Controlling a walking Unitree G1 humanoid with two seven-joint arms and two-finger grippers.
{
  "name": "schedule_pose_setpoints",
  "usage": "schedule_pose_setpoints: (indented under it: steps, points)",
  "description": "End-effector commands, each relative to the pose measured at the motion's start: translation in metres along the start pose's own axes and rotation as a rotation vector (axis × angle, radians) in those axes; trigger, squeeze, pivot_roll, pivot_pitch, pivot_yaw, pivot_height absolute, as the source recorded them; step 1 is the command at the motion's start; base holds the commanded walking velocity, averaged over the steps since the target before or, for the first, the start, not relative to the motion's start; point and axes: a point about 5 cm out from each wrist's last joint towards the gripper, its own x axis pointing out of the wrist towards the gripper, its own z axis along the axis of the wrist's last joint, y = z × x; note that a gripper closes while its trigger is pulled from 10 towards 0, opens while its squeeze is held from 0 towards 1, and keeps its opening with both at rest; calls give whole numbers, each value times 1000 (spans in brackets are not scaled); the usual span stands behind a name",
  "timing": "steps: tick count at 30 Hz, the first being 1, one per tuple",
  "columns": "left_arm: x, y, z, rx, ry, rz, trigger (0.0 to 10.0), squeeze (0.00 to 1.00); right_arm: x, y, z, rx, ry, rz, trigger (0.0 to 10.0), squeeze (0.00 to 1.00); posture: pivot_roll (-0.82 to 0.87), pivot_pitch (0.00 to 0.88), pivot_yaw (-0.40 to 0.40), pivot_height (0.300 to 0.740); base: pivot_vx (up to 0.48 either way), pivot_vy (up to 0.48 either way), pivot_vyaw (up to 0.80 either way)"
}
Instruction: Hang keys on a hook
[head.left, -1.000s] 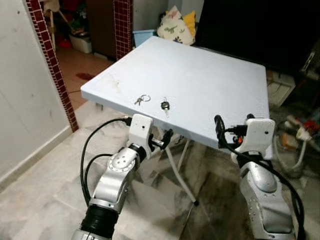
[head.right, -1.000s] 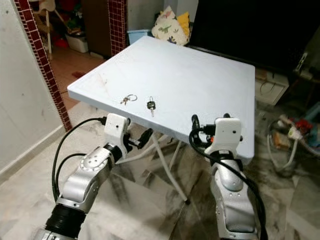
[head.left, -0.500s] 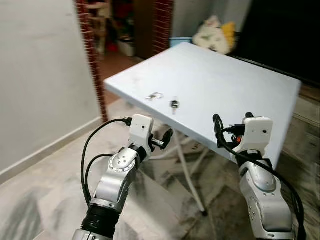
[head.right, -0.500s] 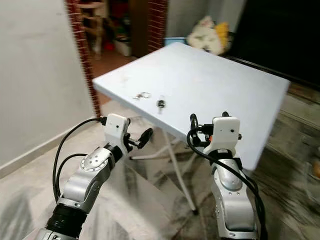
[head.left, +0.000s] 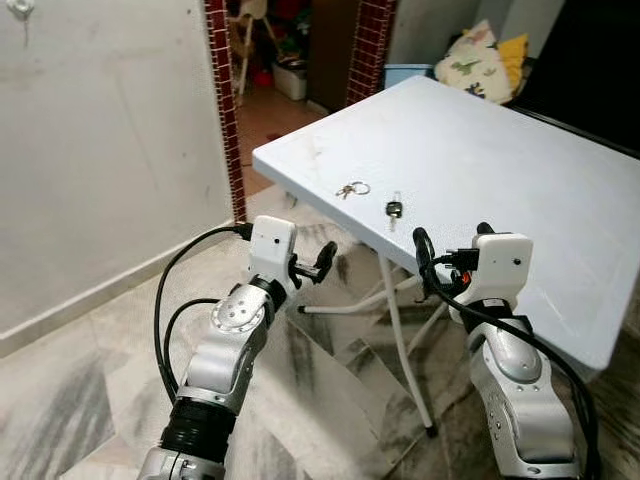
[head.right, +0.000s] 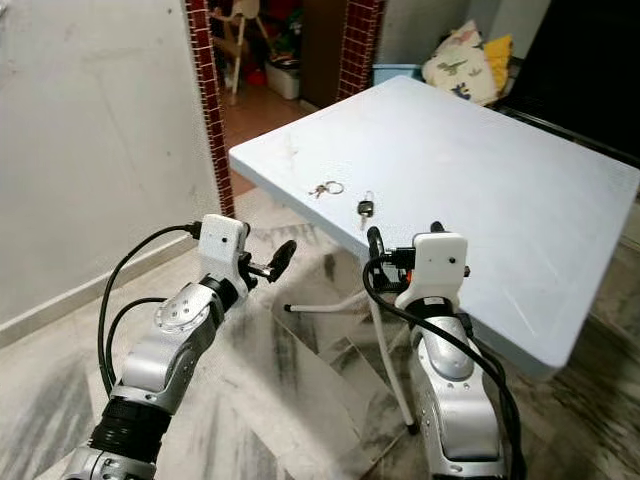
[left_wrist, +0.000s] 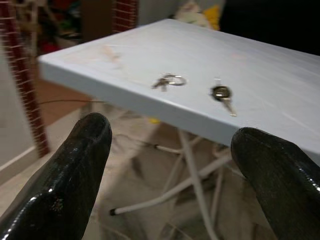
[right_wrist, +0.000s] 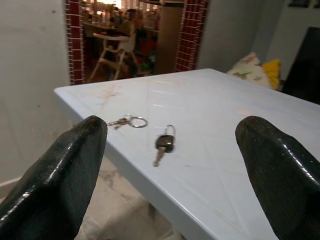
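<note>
Two keys lie near the front left corner of the pale blue table (head.left: 500, 150): a small bunch on a ring (head.left: 351, 189) and a black-headed key (head.left: 393, 210) just to its right. My left gripper (left_wrist: 170, 165) is held above and in front of the table edge, open and empty, with the keys (left_wrist: 169, 81) beyond its fingers. My right gripper (right_wrist: 170, 170) is also open and empty, well above the table near its front edge, facing the black-headed key (right_wrist: 163, 145). A small pale fitting (head.left: 18, 8) sits high on the wall at the far left.
A plain white wall (head.left: 100, 150) runs along my left, ending at a red brick doorway pillar (head.left: 222, 90). The table stands on thin folding legs (head.left: 400, 330) over a marble floor. A patterned cushion (head.left: 480, 60) lies behind the table.
The whole view has swung left: the wall now takes up more of the picture and the table sits further right. Both arms keep the same raised pose; the keys lie where they were.
</note>
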Motion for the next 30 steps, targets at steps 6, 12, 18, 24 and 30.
schedule_pose_setpoints:
  steps: [6,12,18,24,30]
  points:
    - [0,-2,0,-14,-5,-22,10000,0,2,-3,3,1,-11,-14,10000,0,28,0,-68,740,0,0,241]
    - [1,-3,2,-14,-13,-33,10000,0,2,-3,3,2,-11,-18,10000,0,26,0,-65,740,184,0,0]
    - [0,-6,1,-21,-14,-49,10000,0,2,-4,3,1,-11,-19,10000,0,23,0,-65,740,361,0,0]
    - [1,-6,1,-23,-13,-52,10000,0,2,-4,3,0,-11,-19,10000,0,23,0,-67,740,402,0,0]
    - [0,-6,0,-24,-11,-52,10000,0,2,-4,3,1,-10,-17,10000,0,23,0,-67,740,409,0,0]
